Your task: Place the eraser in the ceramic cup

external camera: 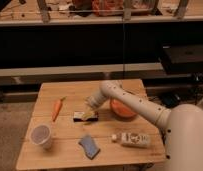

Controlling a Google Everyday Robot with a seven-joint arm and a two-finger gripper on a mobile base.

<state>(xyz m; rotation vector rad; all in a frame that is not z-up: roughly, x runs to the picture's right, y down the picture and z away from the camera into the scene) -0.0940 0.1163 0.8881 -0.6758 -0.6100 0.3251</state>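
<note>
The eraser (84, 117), a small flat black block with a pale patch on top, lies near the middle of the wooden table (50, 95). My gripper (89, 108) is right above the eraser's middle, at the end of the white arm that reaches in from the right. The ceramic cup (41, 136), pale and round, stands upright near the table's front left corner, well to the left of the eraser and gripper.
A carrot (57, 108) lies at the left middle. An orange bowl (122, 110) sits behind the arm at the right. A blue-grey pad (89, 146) and a white bottle (131, 139) on its side lie near the front edge.
</note>
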